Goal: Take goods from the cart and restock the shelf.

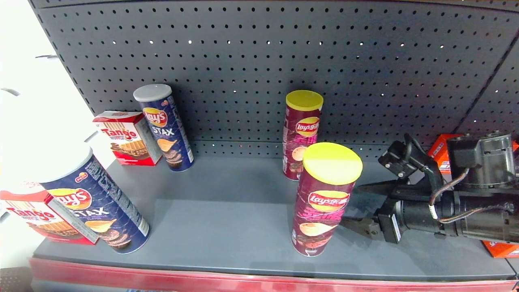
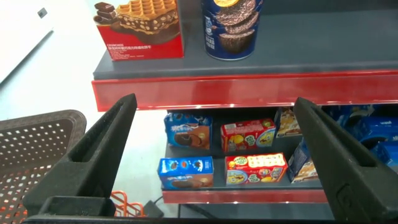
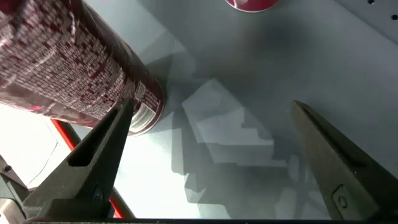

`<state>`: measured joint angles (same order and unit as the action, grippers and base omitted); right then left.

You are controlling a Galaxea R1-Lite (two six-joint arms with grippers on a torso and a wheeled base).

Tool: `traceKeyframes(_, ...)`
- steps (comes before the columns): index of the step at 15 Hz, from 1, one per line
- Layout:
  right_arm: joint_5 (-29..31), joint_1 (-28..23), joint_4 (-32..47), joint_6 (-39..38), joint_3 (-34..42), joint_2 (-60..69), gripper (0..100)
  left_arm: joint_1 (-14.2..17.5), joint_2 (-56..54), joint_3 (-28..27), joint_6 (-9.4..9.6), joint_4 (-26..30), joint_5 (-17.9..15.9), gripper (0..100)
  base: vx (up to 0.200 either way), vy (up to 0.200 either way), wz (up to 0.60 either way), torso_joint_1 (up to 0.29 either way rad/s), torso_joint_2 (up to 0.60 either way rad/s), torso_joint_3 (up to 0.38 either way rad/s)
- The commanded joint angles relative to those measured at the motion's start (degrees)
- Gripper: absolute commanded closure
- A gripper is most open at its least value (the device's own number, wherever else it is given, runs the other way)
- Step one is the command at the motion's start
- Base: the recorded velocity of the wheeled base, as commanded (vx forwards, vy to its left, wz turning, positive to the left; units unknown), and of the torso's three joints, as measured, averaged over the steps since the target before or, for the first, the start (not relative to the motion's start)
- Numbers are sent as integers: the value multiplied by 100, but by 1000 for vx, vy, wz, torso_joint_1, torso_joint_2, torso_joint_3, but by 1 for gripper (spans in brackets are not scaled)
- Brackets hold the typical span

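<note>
The shelf (image 1: 227, 227) is smooth grey metal with a red front strip and a perforated back panel (image 1: 259, 61). Near its front edge a tall maroon chip can (image 1: 324, 207) with a flat yellow lid stands upright. A matching can (image 1: 302, 134) stands behind it by the back panel. The right gripper (image 1: 352, 205) is angled downward just beside the front can with its dark, tapered fingers spread wide and nothing between them. The head view leaves it unclear whether the lower fingertip touches the can. Orange boxes (image 1: 500, 248) sit behind the arm. To the left stand two blue cans, one at the front (image 1: 97, 211) and one at the back (image 1: 164, 127), each beside a red wafer box (image 1: 127, 138). The right wrist view shows the maroon can's (image 3: 68, 68) printed side against one finger, with bare shelf between the open fingers. The left wrist view sits below the shelf edge, where the left gripper (image 2: 214, 98) is wide open and empty. Beyond it are lower shelves of small biscuit boxes (image 2: 249, 135) and the brown perforated cart (image 2: 37, 143).
</note>
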<state>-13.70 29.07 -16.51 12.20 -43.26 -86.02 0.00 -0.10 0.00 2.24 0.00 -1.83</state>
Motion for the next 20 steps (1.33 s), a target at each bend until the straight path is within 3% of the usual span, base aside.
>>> traceKeyframes(1, -1, 72, -2, 1, -15, -64, 0, 0, 10, 0, -5, 0, 7, 0, 0, 0, 0, 0, 0, 0)
traceKeyframes(20, 52, 142, -2, -7, -68, -99, 0, 0, 10, 0, -5, 0, -11, 0, 0, 0, 0, 0, 0, 0)
